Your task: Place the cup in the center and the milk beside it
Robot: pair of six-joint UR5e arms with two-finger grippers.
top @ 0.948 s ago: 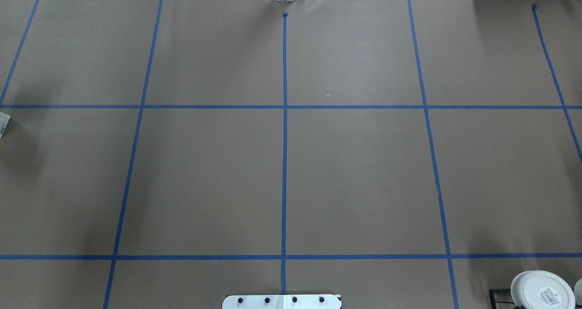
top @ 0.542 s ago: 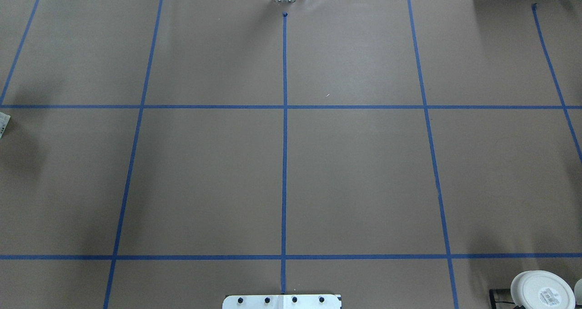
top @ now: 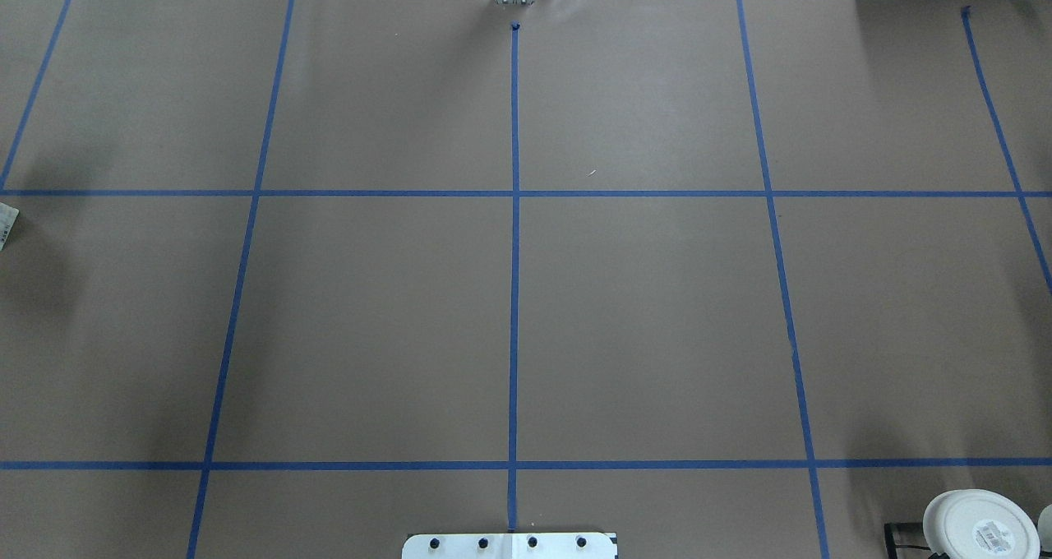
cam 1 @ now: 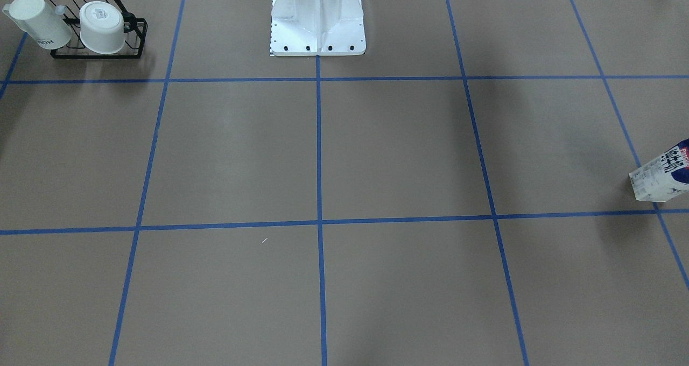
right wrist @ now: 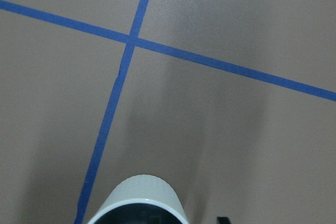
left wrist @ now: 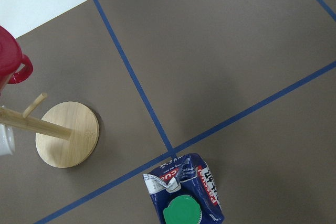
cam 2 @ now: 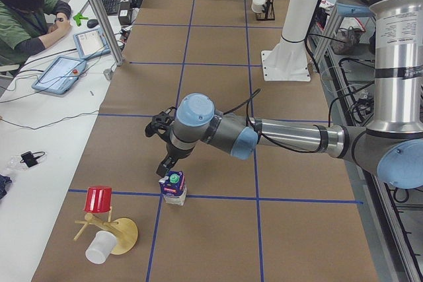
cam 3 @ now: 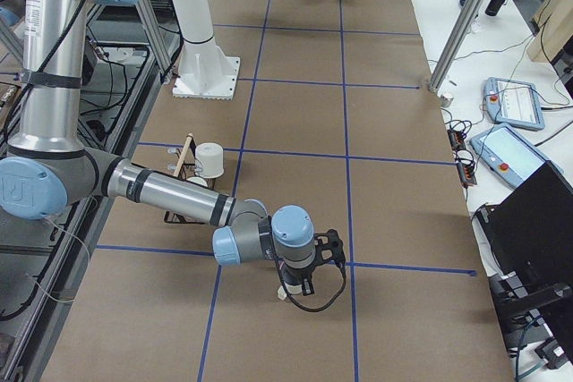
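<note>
ana: Nothing visibly shifts overhead since earlier. Milk (cam 2: 174, 186) stands far left of the pedestal (cam 1: 317, 16), by the left gripper (cam 2: 163, 168); cup (right wrist: 139, 200) is far right, at the right gripper (cam 3: 295, 285).

bo: Can't tell the left gripper's opening, tbh; right one's partly open. The robot should carry the cup level to the center (top: 575, 321) before the pedestal.

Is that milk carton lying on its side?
No, the milk carton stands upright, with its green cap facing up on top.
</note>
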